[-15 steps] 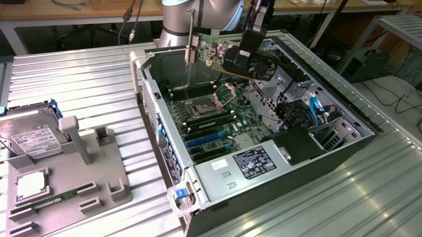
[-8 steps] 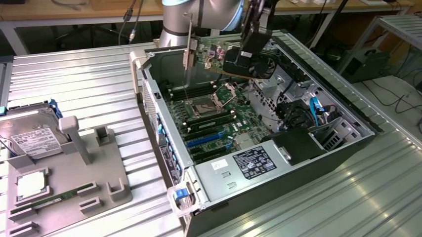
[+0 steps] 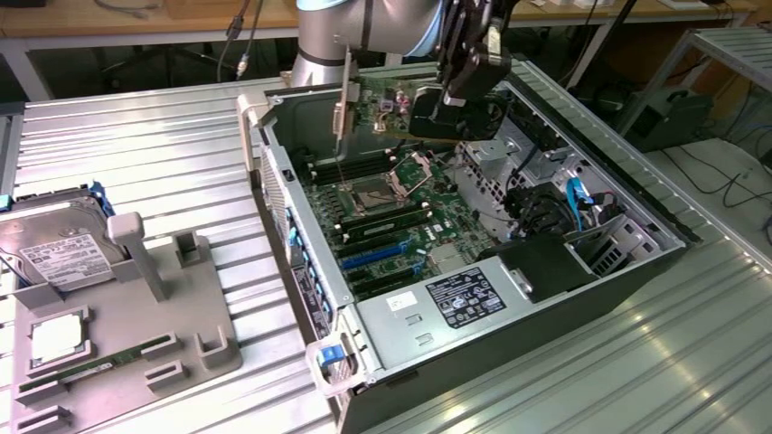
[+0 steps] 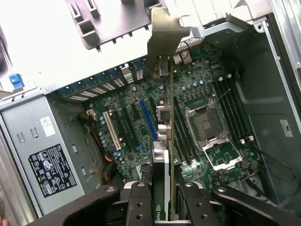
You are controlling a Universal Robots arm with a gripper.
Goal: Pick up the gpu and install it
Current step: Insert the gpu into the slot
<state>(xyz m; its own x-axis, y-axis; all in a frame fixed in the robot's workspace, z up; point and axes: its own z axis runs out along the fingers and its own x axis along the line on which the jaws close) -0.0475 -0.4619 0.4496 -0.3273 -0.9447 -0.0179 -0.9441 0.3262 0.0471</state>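
Gripping the gpu (image 4: 163, 127) between its 2 fingers (image 4: 141, 207), your gripper (image 4: 163, 200) held the card on edge, with the fingers closed against its 2 flat faces. You could see the gpu hanging in the air above the open computer case (image 3: 275, 158), clear of the motherboard (image 4: 197, 80). Its silver bracket (image 4: 164, 30) was at the end away from the fingers. Beneath the card you had the blue slot (image 4: 148, 120) just to one side of its line and the CPU socket (image 4: 207, 125) to the other. Further along the case lay the power supply (image 4: 44, 162) with its black label. Well apart from the case, at the exterior view's left, your grey holder (image 3: 145, 307) sat on the ribbed metal table (image 3: 157, 154). It carried the hard drive (image 3: 54, 249) and a thin RAM stick (image 3: 97, 366).
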